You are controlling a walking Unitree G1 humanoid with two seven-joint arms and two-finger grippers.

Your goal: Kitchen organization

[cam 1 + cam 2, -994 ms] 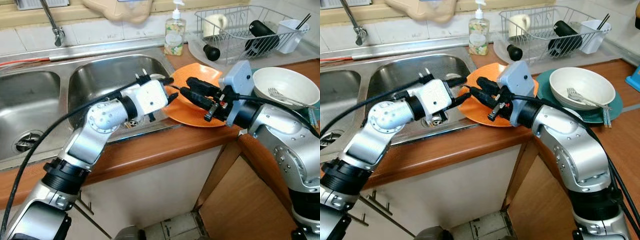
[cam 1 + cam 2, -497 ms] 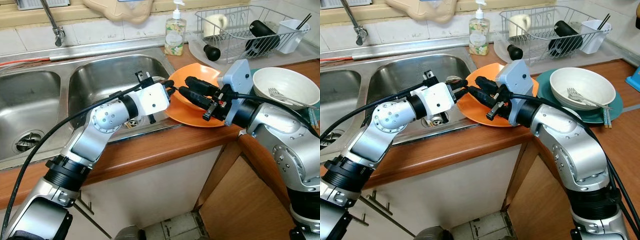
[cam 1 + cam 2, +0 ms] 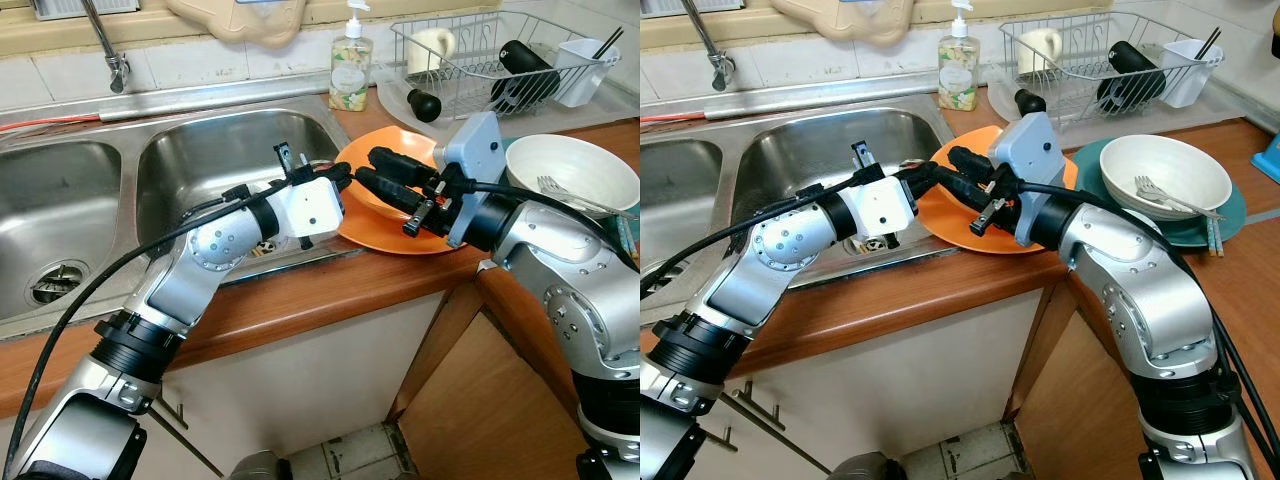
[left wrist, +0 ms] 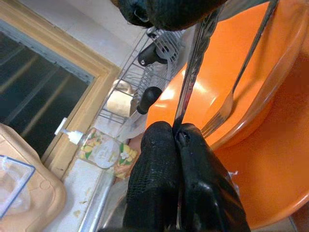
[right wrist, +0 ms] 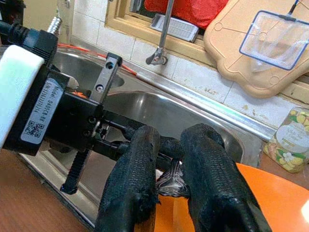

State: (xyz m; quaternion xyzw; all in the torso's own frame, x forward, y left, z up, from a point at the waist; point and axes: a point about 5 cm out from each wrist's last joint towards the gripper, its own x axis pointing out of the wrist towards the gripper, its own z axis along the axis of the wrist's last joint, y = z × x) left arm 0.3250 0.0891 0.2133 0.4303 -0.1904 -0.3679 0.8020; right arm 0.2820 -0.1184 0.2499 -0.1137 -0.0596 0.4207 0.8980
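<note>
An orange bowl (image 4: 251, 72) rests on an orange plate (image 3: 400, 215) on the counter beside the sink, and a fork (image 4: 236, 92) lies in the bowl. My left gripper (image 3: 338, 180) reaches over the plate's left rim, shut on a thin metal utensil (image 4: 193, 72). In the left wrist view the utensil runs from my left gripper (image 4: 176, 133) up to the black fingertips of my right gripper (image 4: 169, 7). My right gripper (image 3: 365, 170) meets the left one tip to tip above the plate. Its fingers (image 5: 212, 174) close around the utensil's other end.
A double steel sink (image 3: 215, 150) lies to the left, with a tap (image 3: 105, 45) behind it. A soap bottle (image 3: 350, 65) and a dish rack (image 3: 490, 60) stand at the back. A white bowl (image 3: 570, 170) holding a fork sits to the right.
My left gripper has moved only slightly, at the plate's rim, until its tips meet the right gripper. The right gripper has barely shifted.
</note>
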